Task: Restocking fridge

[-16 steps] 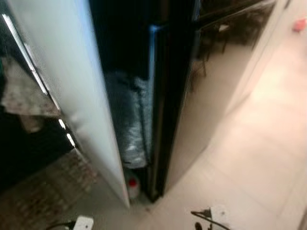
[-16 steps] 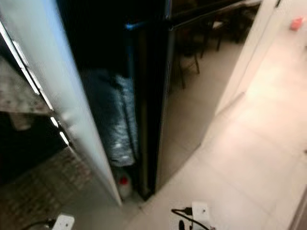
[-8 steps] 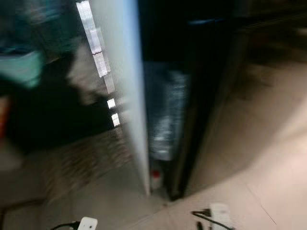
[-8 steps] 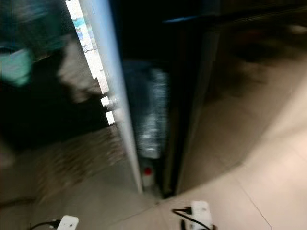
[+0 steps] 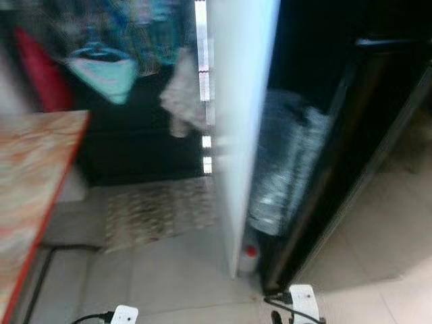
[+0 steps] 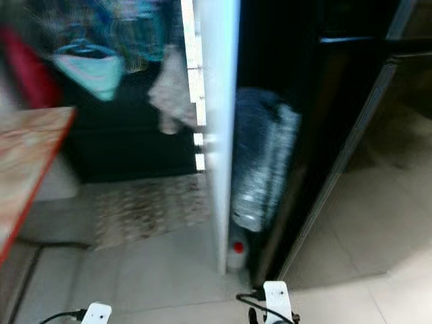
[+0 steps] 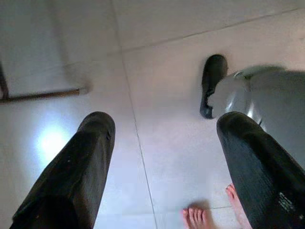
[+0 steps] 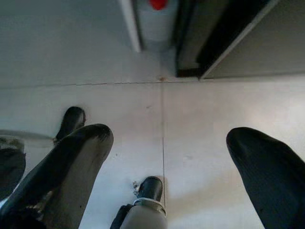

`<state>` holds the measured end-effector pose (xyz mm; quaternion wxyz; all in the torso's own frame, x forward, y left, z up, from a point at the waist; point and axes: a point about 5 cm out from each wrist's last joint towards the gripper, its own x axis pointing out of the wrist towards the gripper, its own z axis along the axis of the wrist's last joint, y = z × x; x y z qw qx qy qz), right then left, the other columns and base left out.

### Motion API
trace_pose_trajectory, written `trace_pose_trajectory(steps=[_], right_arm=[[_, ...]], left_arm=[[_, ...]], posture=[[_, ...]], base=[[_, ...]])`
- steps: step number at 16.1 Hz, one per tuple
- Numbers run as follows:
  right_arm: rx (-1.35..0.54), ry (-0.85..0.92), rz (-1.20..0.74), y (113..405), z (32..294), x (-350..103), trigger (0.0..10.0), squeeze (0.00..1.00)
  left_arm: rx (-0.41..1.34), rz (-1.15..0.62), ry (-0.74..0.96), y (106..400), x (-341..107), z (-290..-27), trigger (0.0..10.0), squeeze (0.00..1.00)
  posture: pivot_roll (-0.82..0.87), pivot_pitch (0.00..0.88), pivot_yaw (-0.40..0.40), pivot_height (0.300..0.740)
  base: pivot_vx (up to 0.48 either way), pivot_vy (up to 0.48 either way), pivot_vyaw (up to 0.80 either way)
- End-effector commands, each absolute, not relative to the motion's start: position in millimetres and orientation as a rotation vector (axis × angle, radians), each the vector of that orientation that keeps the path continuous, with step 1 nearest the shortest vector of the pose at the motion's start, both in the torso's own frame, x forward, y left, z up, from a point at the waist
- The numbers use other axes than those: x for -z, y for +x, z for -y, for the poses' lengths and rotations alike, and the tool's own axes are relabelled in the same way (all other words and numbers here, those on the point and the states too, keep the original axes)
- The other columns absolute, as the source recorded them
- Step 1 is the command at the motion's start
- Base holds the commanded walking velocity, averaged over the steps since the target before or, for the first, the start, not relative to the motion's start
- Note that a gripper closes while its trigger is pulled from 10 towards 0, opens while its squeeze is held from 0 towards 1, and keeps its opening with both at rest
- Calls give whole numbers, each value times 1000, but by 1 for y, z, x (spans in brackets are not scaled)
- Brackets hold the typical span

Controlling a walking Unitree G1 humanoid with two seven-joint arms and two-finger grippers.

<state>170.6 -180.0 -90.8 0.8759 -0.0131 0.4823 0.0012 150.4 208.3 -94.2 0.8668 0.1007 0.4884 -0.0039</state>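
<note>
Blurred white fridge door [image 5: 243, 101] edge-on, clear plastic-wrapped bundle [image 5: 283, 169] beside it, left gripper [image 7: 162, 143] and right gripper [image 8: 167, 148] spread wide over pale tiled floor [image 8: 200, 114]

Your robot's left gripper [image 7: 159, 162] has two long, matte black fingers [image 7: 76, 167] with rounded tips, thick and widening toward the camera; the one on the other side carries faint small lettering near its base. Past it you see a rounded, glossy silver leg shell [image 7: 267, 102] ending in a black rounded foot [image 7: 212, 83].

Your right gripper [image 8: 167, 171] has the same two black rounded fingers [image 8: 66, 167], this one with a scuffed, greyish sheen on its inner face. Below them sits a silver limb segment [image 8: 143, 217] capped by a black foot [image 8: 150, 188], and another black foot [image 8: 71, 121].

In the eye views, small white blocks [image 5: 123, 314] with black cables [image 5: 88, 317] show at the lower edge.
</note>
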Motion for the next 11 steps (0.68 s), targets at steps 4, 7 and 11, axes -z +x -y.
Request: trace_pose_trajectory(steps=[4,7,11], right_arm=[[-25,-40,-1012,169,179,91,10000,0],[-34,-48,-1018,168,178,92,10000,0],[-49,-56,-1026,165,177,94,10000,0]], left_arm=[[-2,-1039,225,147,95,-210,10000,0],[-3,-1042,222,146,96,-209,10000,0],[-5,-1043,232,145,96,-209,10000,0]], posture=[[49,0,-9,740],[51,0,-10,740],[52,0,-7,740]], base=[[0,0,800],[0,0,800],[0,0,800]])
